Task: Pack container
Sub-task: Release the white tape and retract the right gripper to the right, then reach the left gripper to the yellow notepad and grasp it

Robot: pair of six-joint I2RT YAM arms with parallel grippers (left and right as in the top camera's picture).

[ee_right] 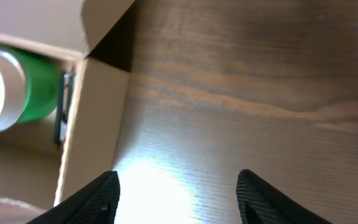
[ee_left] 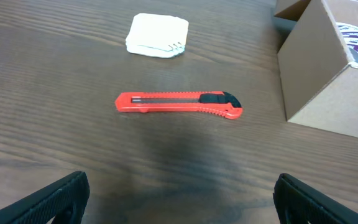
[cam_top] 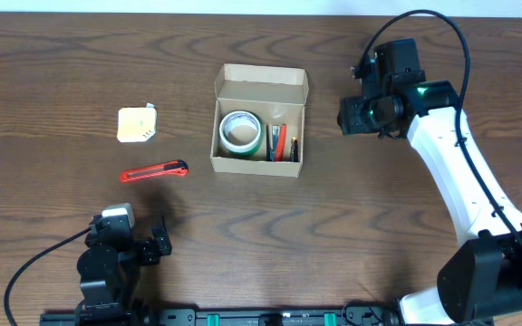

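Note:
The tan cardboard container (cam_top: 226, 89) stands open at the table's middle, lid flap folded back. Inside it lie a green tape roll (cam_top: 240, 132) and several pens (cam_top: 280, 143). A red utility knife (cam_top: 154, 171) lies left of the container, and also shows in the left wrist view (ee_left: 178, 104). A pale yellow sticky note pad (cam_top: 137, 125) lies further left and back. My left gripper (ee_left: 180, 199) is open and empty, near the front edge, short of the knife. My right gripper (ee_right: 178, 196) is open and empty, just right of the container (ee_right: 92, 124).
The dark wood table (cam_top: 379, 208) stretches around the objects. The right arm's white link (cam_top: 456, 172) reaches in from the front right. A black rail (cam_top: 270, 317) runs along the front edge.

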